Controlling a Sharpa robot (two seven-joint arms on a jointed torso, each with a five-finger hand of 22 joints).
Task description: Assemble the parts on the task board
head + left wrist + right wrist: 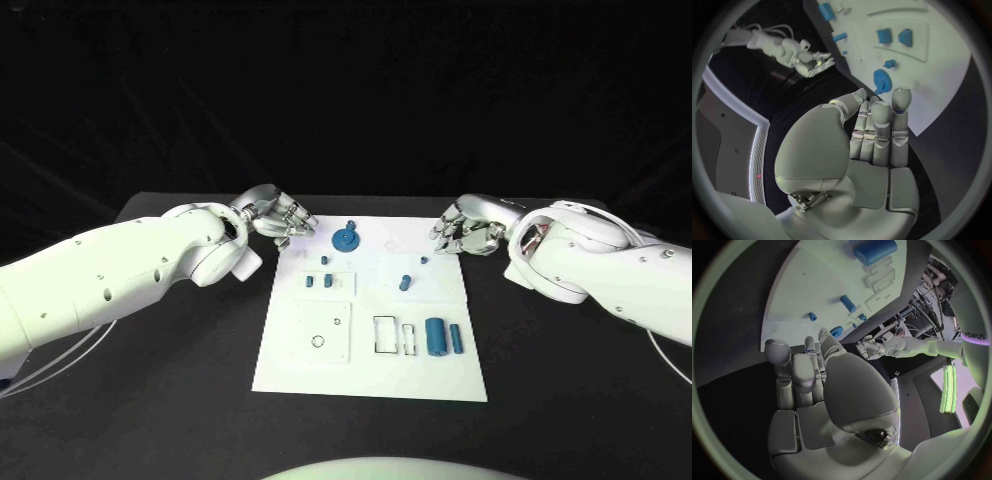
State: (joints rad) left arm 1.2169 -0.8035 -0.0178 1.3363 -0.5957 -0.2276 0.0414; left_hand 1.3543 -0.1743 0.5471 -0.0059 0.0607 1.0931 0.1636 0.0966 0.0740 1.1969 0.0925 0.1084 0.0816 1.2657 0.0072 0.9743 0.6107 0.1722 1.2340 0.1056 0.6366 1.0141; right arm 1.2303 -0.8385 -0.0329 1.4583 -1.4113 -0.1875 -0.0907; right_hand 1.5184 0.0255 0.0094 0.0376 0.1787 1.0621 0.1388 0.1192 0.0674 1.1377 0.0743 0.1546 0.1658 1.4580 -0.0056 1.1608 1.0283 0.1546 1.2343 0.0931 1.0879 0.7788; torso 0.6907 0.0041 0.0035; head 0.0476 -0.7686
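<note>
Two silver hands hover at the far corners of the task board [372,305], and we see nothing held in either. Our left hand [280,218] sits just off the board's far left corner, its fingers [879,125] partly bent and side by side, holding nothing. Our right hand [464,230] sits at the far right corner, its fingers [804,370] likewise partly bent together and free of any part.

Between the two hands, near the board's far edge, lies a blue gear [346,239], close to the left hand's fingertips in the left wrist view. Further toward us, small blue pegs [326,262] and two blue blocks [322,282] stand on the left half of the board, with another small blue piece [405,282] on the right half. Nearest us, two blue cylinders [444,338] lie side by side at the right, beside outlined slots [385,335], and a ring outline [317,341] marks the left. The white board rests in the middle of the black desk [173,400].
</note>
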